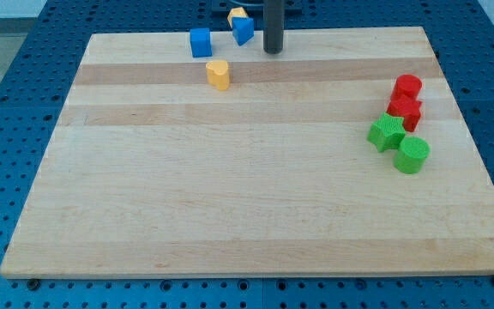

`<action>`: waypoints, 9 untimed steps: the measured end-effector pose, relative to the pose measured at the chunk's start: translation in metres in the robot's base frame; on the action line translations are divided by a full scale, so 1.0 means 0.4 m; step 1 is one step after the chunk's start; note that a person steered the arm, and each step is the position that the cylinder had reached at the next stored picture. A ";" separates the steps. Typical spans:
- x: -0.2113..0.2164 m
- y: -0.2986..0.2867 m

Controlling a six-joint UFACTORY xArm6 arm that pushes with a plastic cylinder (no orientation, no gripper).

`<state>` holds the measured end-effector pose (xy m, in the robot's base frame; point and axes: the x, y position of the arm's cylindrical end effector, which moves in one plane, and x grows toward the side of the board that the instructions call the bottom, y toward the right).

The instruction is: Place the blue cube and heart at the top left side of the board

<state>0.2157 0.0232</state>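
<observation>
The blue cube (201, 42) sits near the view's top, left of centre, on the wooden board (230, 189). A yellow heart (219, 74) lies just below and right of it. A second blue block (243, 31), wedge-like, sits right of the cube at the board's top edge, touching a small yellow block (237, 15) above it. My tip (272, 51) rests on the board just right of that blue block, a short gap apart.
At the view's right stand a red cylinder (407, 87), a red block (405, 112), a green star (387, 133) and a green cylinder (412, 155), clustered together. A blue perforated table surrounds the board.
</observation>
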 end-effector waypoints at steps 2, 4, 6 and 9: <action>-0.057 -0.324; 0.022 -0.387; 0.034 -0.224; 0.310 -0.298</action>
<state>0.3398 -0.0960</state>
